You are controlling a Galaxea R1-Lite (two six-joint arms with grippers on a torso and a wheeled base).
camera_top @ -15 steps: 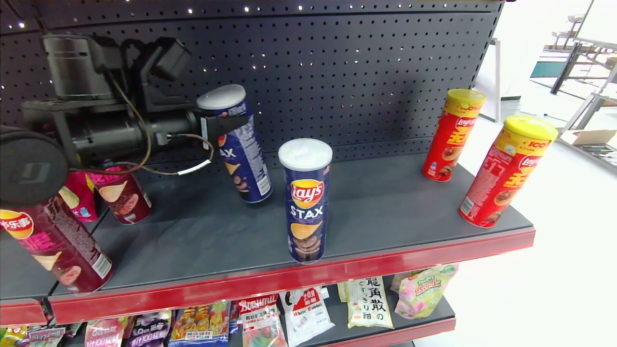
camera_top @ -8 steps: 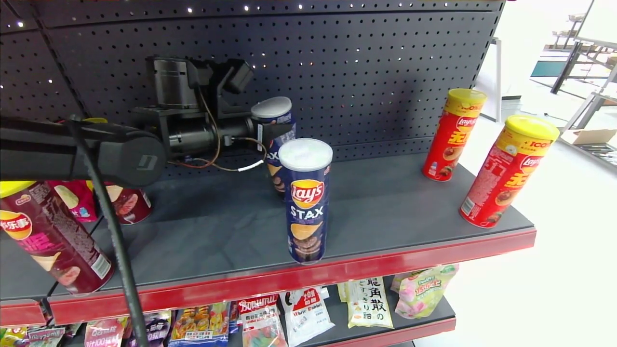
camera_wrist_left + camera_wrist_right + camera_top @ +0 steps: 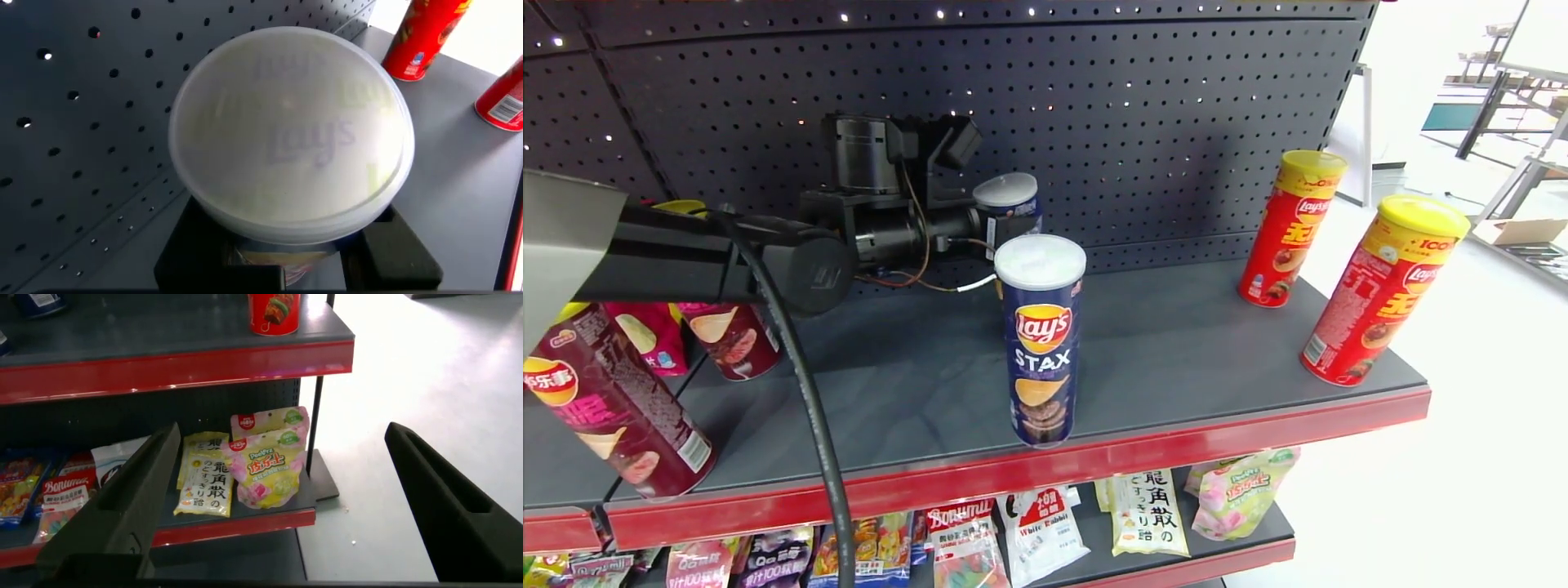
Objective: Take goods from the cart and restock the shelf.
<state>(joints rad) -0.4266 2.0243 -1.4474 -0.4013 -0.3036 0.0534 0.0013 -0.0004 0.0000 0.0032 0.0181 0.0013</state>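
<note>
Since a second ago the left arm has carried the dark-blue cardboard chip tube (image 3: 1009, 196) rightward and back to the pegboard, behind the standing blue tube (image 3: 1041, 343) on the grey metal shelf (image 3: 1176, 343). In the left wrist view, the left gripper (image 3: 290, 257) clamps the carried tube below its white plastic lid (image 3: 290, 139). In the right wrist view, the right gripper (image 3: 286, 498) is spread wide, facing pastel snack bags (image 3: 265, 465).

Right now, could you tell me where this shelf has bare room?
Bare shelf lies between the front can and the red cans, and between it and the maroon cans. Crowded: the far left, and behind the front can, around the held can.
</note>
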